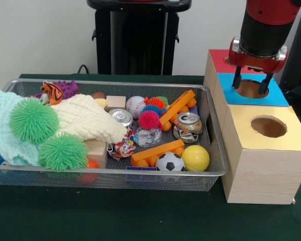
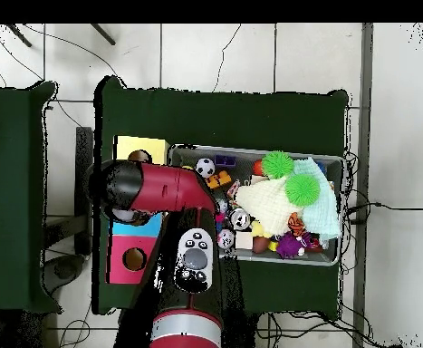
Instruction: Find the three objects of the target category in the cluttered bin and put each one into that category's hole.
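The dark green table (image 1: 140, 216) carries, on the picture's left in the front view, the wide, shallow silver wire-mesh bin (image 1: 210, 128) with rounded metal rim, and just beside it, on the picture's right, a pale wooden box (image 1: 261, 173) topped with red, blue and yellow panels, each with a round hole where visible. The red and black arm (image 1: 268, 20) descends over the blue panel (image 1: 278, 95); its gripper (image 1: 251, 83) hangs above the blue hole, its two dark fingers (image 1: 237, 79) spread apart with nothing between them. Inside the bin, a cream knitted cloth (image 1: 88, 120) and a mint-green cloth (image 1: 2, 128) fill the picture's left half, with two green spiky rubber balls (image 1: 34, 120) resting on them. Smaller items crowd the picture's right half: orange plastic bars (image 1: 176, 106), two crushed metal cans (image 1: 188, 125), a plain yellow ball (image 1: 195, 157), a baseball (image 1: 135, 106), a small black-and-white soccer ball (image 1: 170, 161) and a pink spiky ball (image 1: 149, 120).
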Robot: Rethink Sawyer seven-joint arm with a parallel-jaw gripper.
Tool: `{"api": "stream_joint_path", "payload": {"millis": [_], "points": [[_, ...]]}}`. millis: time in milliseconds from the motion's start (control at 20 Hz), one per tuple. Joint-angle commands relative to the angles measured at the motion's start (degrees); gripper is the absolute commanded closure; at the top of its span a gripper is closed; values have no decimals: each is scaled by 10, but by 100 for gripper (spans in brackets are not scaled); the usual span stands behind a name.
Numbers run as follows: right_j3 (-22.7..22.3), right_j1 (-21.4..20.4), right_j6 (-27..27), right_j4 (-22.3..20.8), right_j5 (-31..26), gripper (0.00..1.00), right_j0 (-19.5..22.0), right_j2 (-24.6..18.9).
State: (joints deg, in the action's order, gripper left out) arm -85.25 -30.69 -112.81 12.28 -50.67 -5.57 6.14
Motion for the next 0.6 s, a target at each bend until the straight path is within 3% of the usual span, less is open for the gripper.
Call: {"api": "stream_joint_path", "payload": {"millis": [50, 400, 600], "points": [[-42, 23, -108, -1, 43, 0, 3, -8], [-40, 12, -102, 1, 33, 0, 7, -8], [-40, -23, -92, -6, -1, 0, 11, 4]]}}
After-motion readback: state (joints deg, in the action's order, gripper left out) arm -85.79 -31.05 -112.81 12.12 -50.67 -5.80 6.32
